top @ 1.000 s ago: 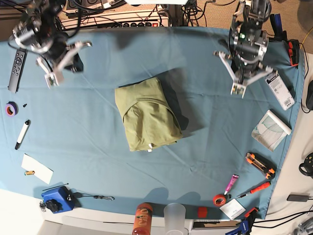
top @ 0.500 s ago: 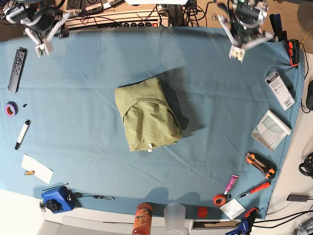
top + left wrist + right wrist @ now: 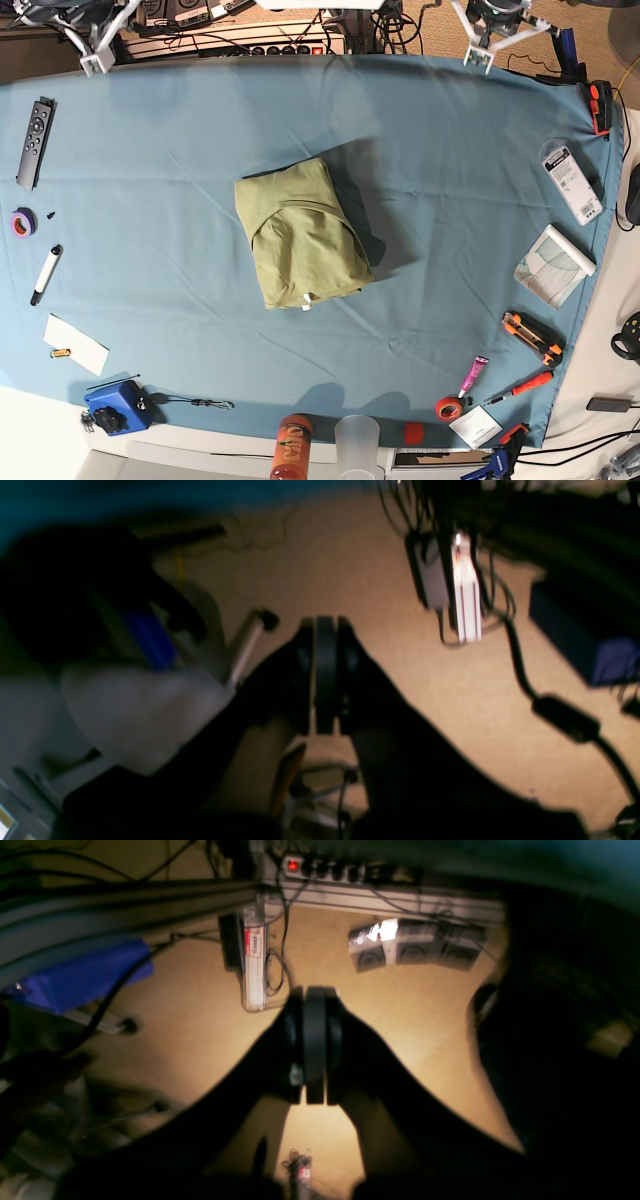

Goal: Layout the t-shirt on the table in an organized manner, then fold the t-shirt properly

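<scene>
The table (image 3: pixel 450 200) fills the overhead view, and the t-shirt (image 3: pixel 300 232) lies near its middle as a compact folded bundle, its small white tag at the six o'clock edge. To my eye the folding looks finished, so what remains is parking the arms; done well, that means keeping both high and well apart from the cloth so nothing snags the bundle.

The left gripper (image 3: pixel 482 55) sits at about one o'clock past the far table edge, the right gripper (image 3: pixel 95 60) at about eleven. From above, their jaws are too small to judge. The wrist views settle it: the left gripper (image 3: pixel 325 675) and the right gripper (image 3: pixel 315 1045) each show pads pressed together, holding nothing, though both pictures are dim and blurred. Those views show only floor and cables, never the shirt.
</scene>
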Available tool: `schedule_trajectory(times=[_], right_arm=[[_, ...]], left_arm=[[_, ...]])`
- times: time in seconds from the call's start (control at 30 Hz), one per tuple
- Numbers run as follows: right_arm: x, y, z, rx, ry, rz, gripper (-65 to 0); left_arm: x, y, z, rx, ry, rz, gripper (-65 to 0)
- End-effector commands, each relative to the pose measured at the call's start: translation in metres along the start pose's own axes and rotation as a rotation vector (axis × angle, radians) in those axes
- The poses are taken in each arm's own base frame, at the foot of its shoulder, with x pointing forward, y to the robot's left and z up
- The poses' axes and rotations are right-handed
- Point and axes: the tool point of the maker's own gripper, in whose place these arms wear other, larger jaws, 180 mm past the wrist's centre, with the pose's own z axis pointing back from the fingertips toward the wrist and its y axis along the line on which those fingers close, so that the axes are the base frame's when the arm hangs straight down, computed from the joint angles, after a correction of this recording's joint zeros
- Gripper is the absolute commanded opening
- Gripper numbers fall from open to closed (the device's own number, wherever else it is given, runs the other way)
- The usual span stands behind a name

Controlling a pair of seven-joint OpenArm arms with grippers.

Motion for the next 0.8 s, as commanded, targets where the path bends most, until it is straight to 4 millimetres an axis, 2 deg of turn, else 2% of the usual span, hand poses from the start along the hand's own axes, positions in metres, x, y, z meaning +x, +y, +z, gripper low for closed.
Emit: schedule_trajectory(times=[0.0, 0.13, 0.27, 0.47, 0.57, 0.67, 0.77], right_arm=[[-0.007, -0.008, 0.001, -0.011, 0.024, -0.009, -65.0], [-0.038, -0.020, -0.012, 0.017, 0.103, -0.099, -65.0], [-0.057, -0.028, -0.018, 0.033, 0.156, -0.154, -65.0], [-0.066, -0.038, -0.018, 0.025, 0.188, -0.169, -65.0], [-0.072, -0.043, -0.019, 0.019, 0.228, -0.157, -65.0], [-0.078, -0.051, -0.026, -0.011, 0.291, -0.085, -65.0], [-0.078, -0.053, -0.041, -0.018, 0.340, 0.011, -65.0]], left_arm=[[-0.008, -0.002, 0.004, -0.006, 0.014, -0.001, -65.0], [-0.030, -0.017, 0.005, -0.072, 0.076, 0.016, -65.0], [-0.053, -0.023, -0.006, -0.088, 0.149, 0.013, -65.0], [-0.096, -0.030, -0.031, -0.094, 0.275, 0.003, -65.0], [-0.119, -0.041, -0.047, -0.136, 0.335, 0.040, -65.0], [-0.141, -0.052, -0.066, -0.190, 0.408, 0.060, -65.0], [-0.154, -0.058, -0.088, -0.202, 0.463, 0.075, -65.0]])
